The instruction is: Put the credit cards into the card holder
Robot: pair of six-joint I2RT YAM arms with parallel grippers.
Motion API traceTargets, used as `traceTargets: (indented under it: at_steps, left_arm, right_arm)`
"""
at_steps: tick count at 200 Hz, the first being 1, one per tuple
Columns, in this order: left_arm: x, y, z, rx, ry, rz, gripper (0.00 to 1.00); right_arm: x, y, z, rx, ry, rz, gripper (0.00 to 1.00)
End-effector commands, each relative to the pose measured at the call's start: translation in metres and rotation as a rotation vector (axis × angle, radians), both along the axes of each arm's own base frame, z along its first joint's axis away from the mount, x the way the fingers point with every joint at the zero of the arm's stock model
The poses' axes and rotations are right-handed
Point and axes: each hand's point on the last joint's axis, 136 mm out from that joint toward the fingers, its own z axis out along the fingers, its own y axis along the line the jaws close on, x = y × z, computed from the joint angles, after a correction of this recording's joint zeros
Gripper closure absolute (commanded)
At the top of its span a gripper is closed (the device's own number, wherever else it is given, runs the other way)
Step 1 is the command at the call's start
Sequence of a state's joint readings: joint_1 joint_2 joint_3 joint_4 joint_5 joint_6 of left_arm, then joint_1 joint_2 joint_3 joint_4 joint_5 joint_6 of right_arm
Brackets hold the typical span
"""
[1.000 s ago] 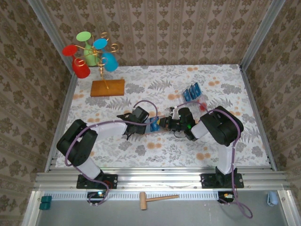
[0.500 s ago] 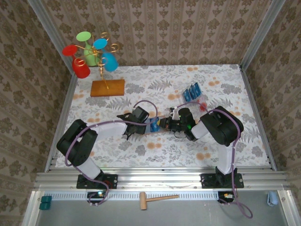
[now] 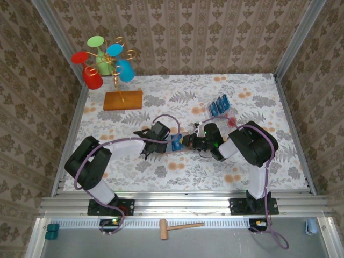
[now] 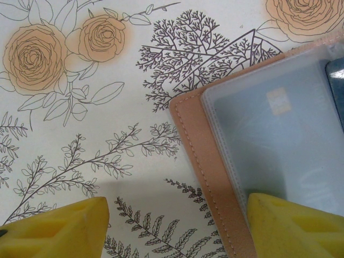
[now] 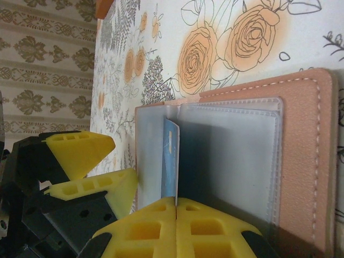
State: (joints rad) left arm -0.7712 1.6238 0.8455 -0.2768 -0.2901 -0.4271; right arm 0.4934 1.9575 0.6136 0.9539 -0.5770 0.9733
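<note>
Blue card [image 5: 170,156] stands edge-on in open card holder [image 5: 301,161].
Right fingers [image 5: 209,226] clamped on it; left fingers [image 4: 290,226] apart, one over holder edge; spare cards [image 3: 219,105] at holder's 1 o'clock.

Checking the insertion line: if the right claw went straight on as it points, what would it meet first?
Likely the card holder, at its clear sleeves; depth is unclear. The right claw, shut on a credit card, points into it.

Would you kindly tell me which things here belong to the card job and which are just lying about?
Job: card holder, card in the right gripper, blue cards farther back.
Lying about: cup stand on wooden slab, mallet.
</note>
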Motion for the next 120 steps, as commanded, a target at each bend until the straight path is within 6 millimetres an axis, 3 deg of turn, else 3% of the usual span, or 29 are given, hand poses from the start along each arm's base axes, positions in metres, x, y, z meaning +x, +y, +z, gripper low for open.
traceTargets:
  at_steps: [1,120]
  left_arm:
    - [-0.004,0.004,-0.001,0.018,0.007,0.011,0.30]
    - [-0.005,0.005,-0.002,0.019,0.010,0.011,0.30]
  right_arm:
    - [-0.010,-0.004,-0.028,-0.054,0.089,0.003,1.00]
    - [-0.012,0.012,-0.031,-0.052,0.105,0.054,1.00]
